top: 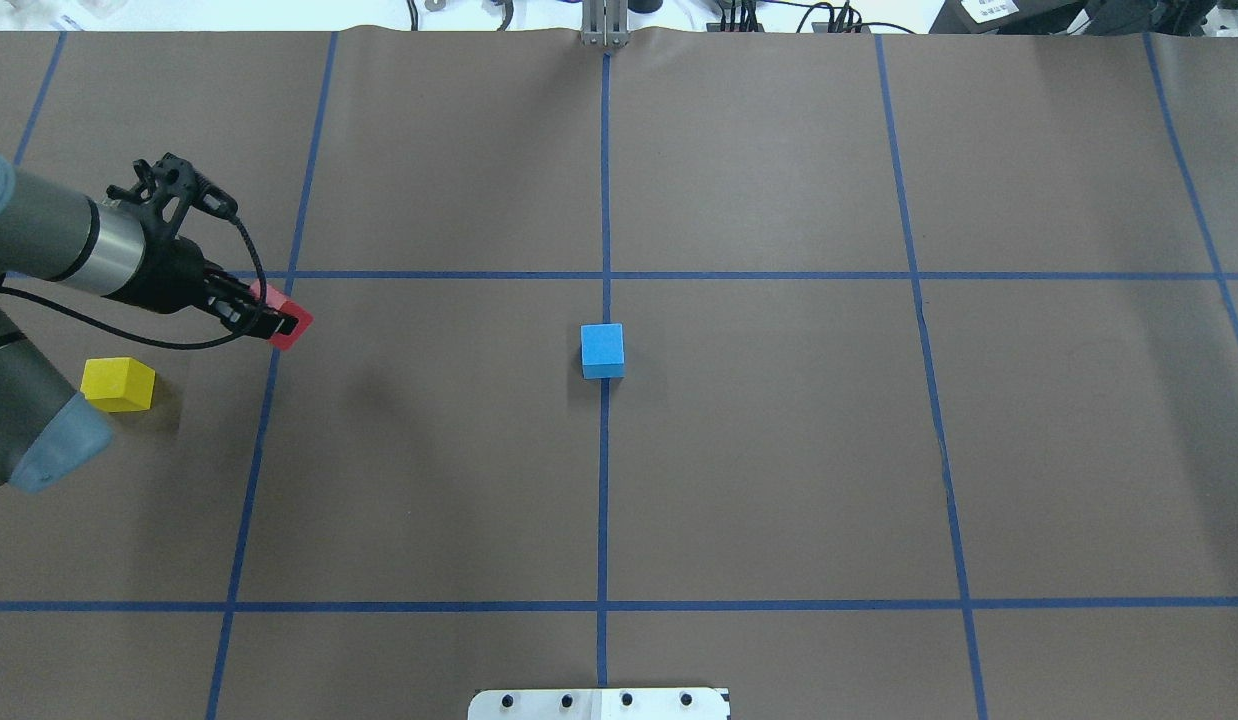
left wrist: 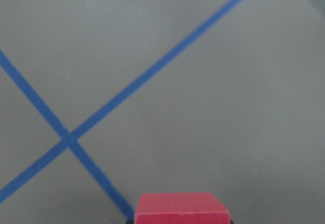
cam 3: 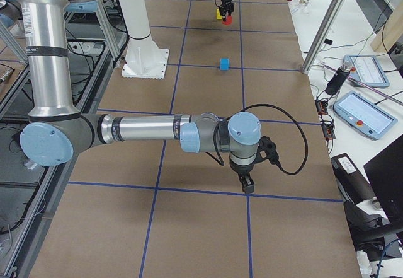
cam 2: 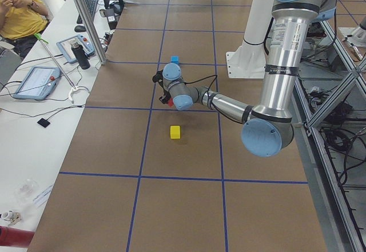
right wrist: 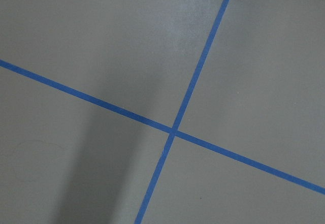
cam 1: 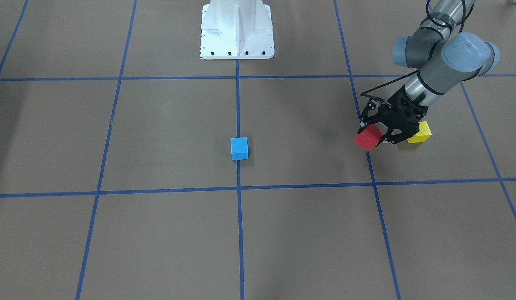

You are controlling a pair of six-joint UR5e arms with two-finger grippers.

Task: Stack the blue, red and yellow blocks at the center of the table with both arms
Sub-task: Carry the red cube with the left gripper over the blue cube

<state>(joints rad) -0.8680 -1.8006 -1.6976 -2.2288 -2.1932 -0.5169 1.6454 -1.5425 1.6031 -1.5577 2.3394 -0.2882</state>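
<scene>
Left hand (cam 1: 373, 134) pinched the red block (cam 1: 367, 138) between its 2 fingers. The block sat tilted and looked clear of the worktop (cam 1: 158, 125). Seen from overhead, this was at the far left, right over a blue tape line (top: 279, 400).

Yellow block (cam 1: 420, 133) rested on the worktop near that hand, apart from the red block, on the side nearer the robot.

Blue block (cam 1: 239, 148) stood alone at the middle of the worktop, on the centre tape line, well apart from the other 2.

Right hand (cam 3: 247, 185) pointed down over the right end of the worktop, near a tape crossing. I caught it only from the side camera and could not tell whether its fingers were spread or pressed together.
</scene>
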